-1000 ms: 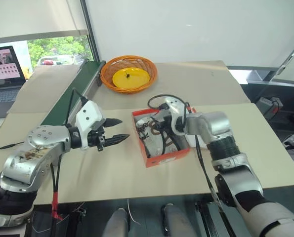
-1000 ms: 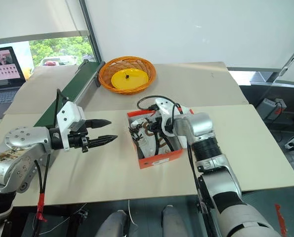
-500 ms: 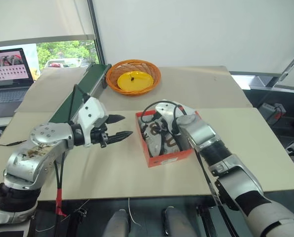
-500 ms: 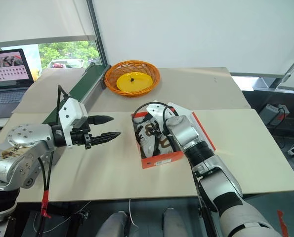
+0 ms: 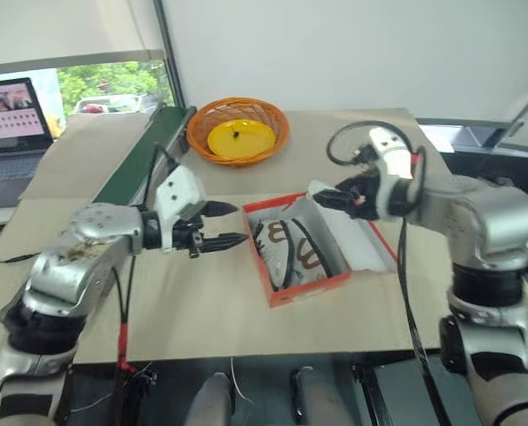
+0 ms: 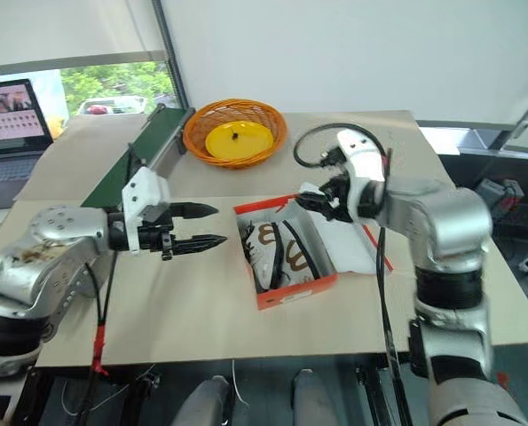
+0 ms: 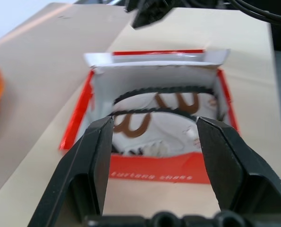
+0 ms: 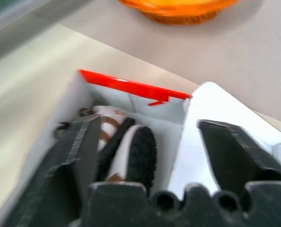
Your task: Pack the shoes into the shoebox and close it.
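The red-orange shoebox (image 5: pixel 304 287) stands open in the middle of the table, its lid (image 5: pixel 363 245) folded out flat to the right with the white side up. Both white shoes (image 5: pixel 290 254) with brown markings and dark laces lie side by side inside it. My right gripper (image 5: pixel 332 200) hangs open and empty above the box's far right corner; in the right wrist view its fingers (image 8: pixel 74 146) frame the shoes (image 8: pixel 131 151). My left gripper (image 5: pixel 239 224) is open and empty, just left of the box and pointing at it, and the shoes (image 7: pixel 154 106) show between its fingers.
An orange wicker basket (image 5: pixel 272 120) with a yellow plate (image 5: pixel 237 139) sits at the back of the table. A long green strip (image 5: pixel 144 155) runs along the left side toward it. A laptop (image 5: pixel 11 111) stands far left. Bare tabletop lies in front of the box.
My right gripper has come up out of the box and drawn back to the right, opening and leaving the shoe inside. The left gripper has stayed about where it was.
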You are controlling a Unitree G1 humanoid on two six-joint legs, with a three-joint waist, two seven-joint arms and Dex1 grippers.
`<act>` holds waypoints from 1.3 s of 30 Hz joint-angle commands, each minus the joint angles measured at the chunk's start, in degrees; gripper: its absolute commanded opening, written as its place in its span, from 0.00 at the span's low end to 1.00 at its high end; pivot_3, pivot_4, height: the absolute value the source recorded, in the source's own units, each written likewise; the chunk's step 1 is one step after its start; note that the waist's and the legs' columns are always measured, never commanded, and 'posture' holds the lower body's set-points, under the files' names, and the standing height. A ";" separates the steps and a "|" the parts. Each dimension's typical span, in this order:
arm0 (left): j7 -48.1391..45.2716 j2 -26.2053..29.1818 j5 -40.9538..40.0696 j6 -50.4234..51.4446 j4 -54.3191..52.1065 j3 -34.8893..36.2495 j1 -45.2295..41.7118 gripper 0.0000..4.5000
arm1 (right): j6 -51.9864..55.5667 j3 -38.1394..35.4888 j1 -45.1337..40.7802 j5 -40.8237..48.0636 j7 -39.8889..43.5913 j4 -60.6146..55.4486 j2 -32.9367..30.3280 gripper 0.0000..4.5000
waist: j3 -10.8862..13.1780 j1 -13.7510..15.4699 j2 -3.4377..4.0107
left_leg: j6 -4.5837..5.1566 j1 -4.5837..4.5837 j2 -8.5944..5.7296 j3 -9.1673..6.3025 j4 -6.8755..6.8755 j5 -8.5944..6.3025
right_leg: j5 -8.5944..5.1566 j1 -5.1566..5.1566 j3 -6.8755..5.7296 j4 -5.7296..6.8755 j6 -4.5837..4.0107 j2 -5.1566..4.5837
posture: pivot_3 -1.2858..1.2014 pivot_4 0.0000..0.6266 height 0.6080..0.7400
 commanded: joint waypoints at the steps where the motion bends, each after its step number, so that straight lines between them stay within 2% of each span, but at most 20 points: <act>1: -3.00 0.09 0.93 -2.24 1.65 -0.96 -2.80 0.65 | 5.16 -6.85 5.44 4.25 1.73 -7.96 -4.16 0.45 | 0.00 0.01 0.00 | 0.00 0.00 -0.01 0.01 0.03 0.00 | 0.00 0.03 0.01 -0.02 0.00 -0.01 | 0.52 0.24 1.00; 4: -5.93 0.12 1.53 -3.21 3.81 -2.55 -4.77 0.65 | 11.39 -15.83 14.67 8.30 3.33 -13.14 -5.70 0.24 | 0.00 0.49 -0.01 | 0.01 -0.06 -0.02 -0.01 0.06 -0.01 | -0.02 0.05 0.00 -0.04 0.03 -0.01 | 0.52 0.24 1.00; 5: -6.81 0.18 1.87 -3.60 4.47 -2.96 -5.23 0.65 | 11.78 -17.90 17.93 9.21 3.37 -14.52 -5.69 0.14 | 0.00 0.61 -0.01 | 0.02 -0.06 -0.02 -0.01 0.06 -0.01 | -0.02 0.04 0.00 -0.05 0.03 -0.01 | 0.52 0.24 1.00; 7: -8.66 0.30 2.47 -4.35 5.91 -3.73 -6.25 0.65 | 11.78 -21.88 25.31 10.84 3.07 -17.04 -4.09 0.01 | 0.00 0.72 -0.01 | 0.05 -0.06 -0.03 0.00 0.07 -0.03 | -0.02 0.05 0.02 -0.04 0.04 -0.01 | 0.52 0.24 1.00; 9: -10.38 0.28 3.09 -5.08 7.53 -4.63 -7.76 0.65 | 11.70 -26.21 31.95 11.81 2.41 -19.10 0.54 0.01 | 0.00 0.60 -0.02 | 0.06 -0.03 -0.01 0.03 0.07 -0.04 | -0.02 0.06 0.05 -0.03 0.04 0.00 | 0.52 0.24 1.00; 11: -11.34 0.08 3.30 -4.78 8.73 -5.18 -9.19 0.65 | 8.05 -25.41 37.07 11.72 1.55 -21.23 3.33 0.01 | 0.00 0.34 -0.01 | 0.07 0.03 0.00 0.06 0.08 -0.04 | -0.05 0.10 0.07 0.04 0.09 0.02 | 0.52 0.24 1.00; 13: -12.40 -0.08 3.41 -4.29 9.31 -5.61 -10.39 0.65 | 4.89 -25.03 38.48 11.44 -0.52 -20.69 8.34 0.01 | 0.00 -0.27 -0.01 | 0.07 0.06 0.00 0.07 0.11 -0.04 | -0.24 0.11 0.09 0.09 0.40 0.02 | 0.52 0.24 1.00; 15: -13.43 -0.07 3.68 -4.00 9.63 -6.14 -11.55 0.65 | -2.21 -21.02 41.26 8.05 -3.34 -17.64 10.74 0.01 | 0.00 -0.45 0.01 | 0.07 0.16 0.02 0.15 0.16 -0.03 | -0.26 0.14 0.19 0.16 0.43 0.04 | 0.52 0.24 1.00; 19: -14.09 0.00 3.96 -3.31 9.52 -5.96 -12.69 0.65 | -18.67 -18.95 44.55 3.51 -6.32 -6.65 16.90 0.01 | 0.00 -0.15 0.00 | 0.08 0.32 0.04 0.14 0.16 -0.02 | -0.27 0.26 0.18 0.17 0.46 0.06 | 0.52 0.24 1.00; 22: -14.21 0.39 4.21 -2.90 8.91 -5.62 -12.90 0.65 | -28.11 -21.74 44.06 4.01 -7.32 3.80 21.65 0.01 | 0.00 -0.13 0.00 | 0.07 0.31 0.03 0.18 0.15 -0.01 | -0.28 0.25 0.23 0.17 0.47 0.04 | 0.52 0.24 1.00; 28: -14.57 1.83 4.57 -2.62 9.35 -4.85 -13.91 0.65 | -41.54 -26.24 40.54 5.55 -9.01 19.57 24.27 0.01 | 0.00 -0.28 -0.01 | 0.07 0.38 0.03 0.22 0.14 -0.01 | -0.20 0.29 0.29 0.19 0.35 0.04 | 0.52 0.24 1.00; 32: -14.17 1.85 4.23 -2.10 8.63 -4.69 -13.77 0.65 | -50.28 -30.38 36.59 8.21 -9.16 30.00 24.73 0.01 | -0.02 -0.27 -0.05 | 0.08 1.02 0.06 0.21 0.09 -0.02 | -0.28 1.04 0.25 -0.01 0.47 0.06 | 0.52 0.24 1.00; 39: -13.49 1.32 4.41 -2.45 8.92 -4.60 -14.10 0.65 | -54.21 -33.74 31.22 17.79 -11.29 30.02 28.04 0.01 | -0.01 -0.36 -0.04 | 0.07 1.12 0.07 0.21 0.11 -0.02 | -0.26 1.16 0.27 -0.05 0.49 0.07 | 0.52 0.24 1.00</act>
